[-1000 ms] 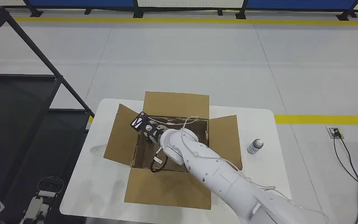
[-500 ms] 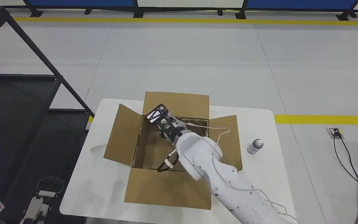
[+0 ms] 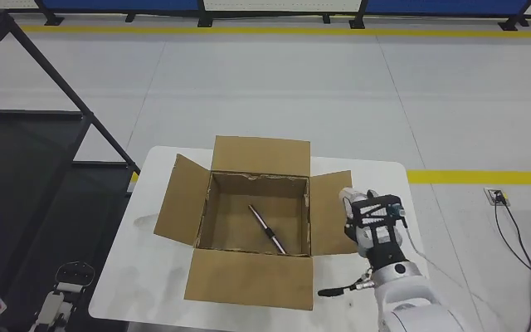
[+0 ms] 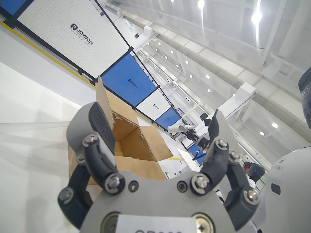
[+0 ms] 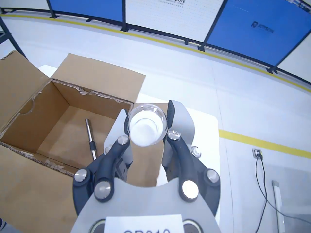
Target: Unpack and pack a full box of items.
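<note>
We find the box (image 3: 249, 286) in the middle of the counter (image 3: 141, 282), its 4 flaps spread outward. 1 rod (image 3: 267, 229) lies slantwise on the box floor. Over the right flap (image 3: 328, 207) hangs the right gripper (image 5: 148, 112), with a container (image 5: 145, 128) between its fingers (image 5: 175, 116). A small bottle (image 5: 196, 151) stands on the counter just right of that flap.

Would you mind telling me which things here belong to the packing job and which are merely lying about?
Job: cardboard box; metal rod inside it; clear container in the right gripper.
Lying about: floor socket with cable; black metal frame beside the table.
</note>
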{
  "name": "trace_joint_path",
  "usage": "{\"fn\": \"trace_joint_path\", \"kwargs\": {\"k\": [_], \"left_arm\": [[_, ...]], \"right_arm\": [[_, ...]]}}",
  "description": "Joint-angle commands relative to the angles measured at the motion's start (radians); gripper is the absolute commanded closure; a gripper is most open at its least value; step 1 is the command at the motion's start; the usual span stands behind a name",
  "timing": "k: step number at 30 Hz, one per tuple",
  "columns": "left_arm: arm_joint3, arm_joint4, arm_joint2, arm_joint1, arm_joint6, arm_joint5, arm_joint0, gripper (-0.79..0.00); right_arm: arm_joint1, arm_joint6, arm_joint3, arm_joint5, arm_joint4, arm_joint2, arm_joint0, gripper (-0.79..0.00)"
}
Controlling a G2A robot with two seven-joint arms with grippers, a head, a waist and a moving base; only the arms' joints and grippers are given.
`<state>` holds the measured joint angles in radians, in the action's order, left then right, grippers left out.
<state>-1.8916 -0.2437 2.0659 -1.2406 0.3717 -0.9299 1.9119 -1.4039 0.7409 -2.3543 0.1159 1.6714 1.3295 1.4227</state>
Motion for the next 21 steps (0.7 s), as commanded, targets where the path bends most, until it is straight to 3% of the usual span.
{"fn": "trace_joint_path", "kwargs": {"k": [1, 7, 11, 21], "left_arm": [[0.0, 0.0, 0.0, 0.0, 0.0, 0.0, 0.0, -0.785], [0.0, 0.0, 0.0, 0.0, 0.0, 0.0, 0.0, -0.785], [0.0, 0.0, 0.0, 0.0, 0.0, 0.0, 0.0, -0.785], [0.0, 0.0, 0.0, 0.0, 0.0, 0.0, 0.0, -0.785]], "right_arm": [[0.002, -0.013, 0.004, -0.001, -0.055, 0.04, 0.064, 0.0], [0.007, -0.067, 0.005, 0.017, -0.207, 0.209, 0.252, 0.0], [0.011, -0.158, 0.074, -0.032, -0.321, 0.303, 0.321, 0.0], [0.023, -0.139, 0.311, -0.12, -0.384, 0.354, 0.199, 0.0]]}}
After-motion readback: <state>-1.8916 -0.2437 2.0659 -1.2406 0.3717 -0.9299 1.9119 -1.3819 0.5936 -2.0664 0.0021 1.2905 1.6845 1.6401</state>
